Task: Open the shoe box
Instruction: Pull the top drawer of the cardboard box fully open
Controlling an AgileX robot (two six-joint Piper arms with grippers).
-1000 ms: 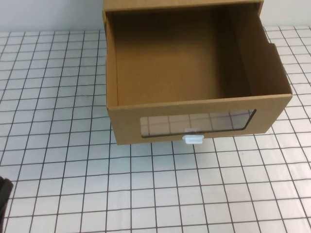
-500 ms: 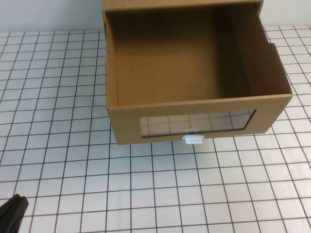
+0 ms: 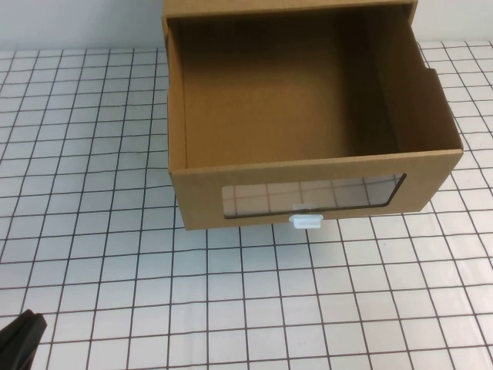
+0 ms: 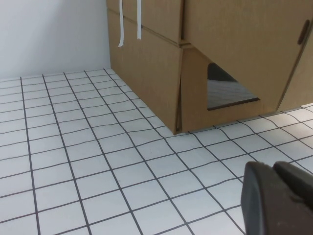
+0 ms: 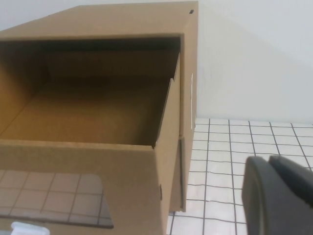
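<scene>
Subj.: shoe box, at 12 o'clock on gridded surface. Drawer stands out toward 6 o'clock, open-topped, brown cardboard inside. Front panel w/ clear window; white pull tab just below it. Left end effector: 7 o'clock corner, well apart from box, fingers together. Right end effector: well apart from drawer, no contact, fingers together.
</scene>
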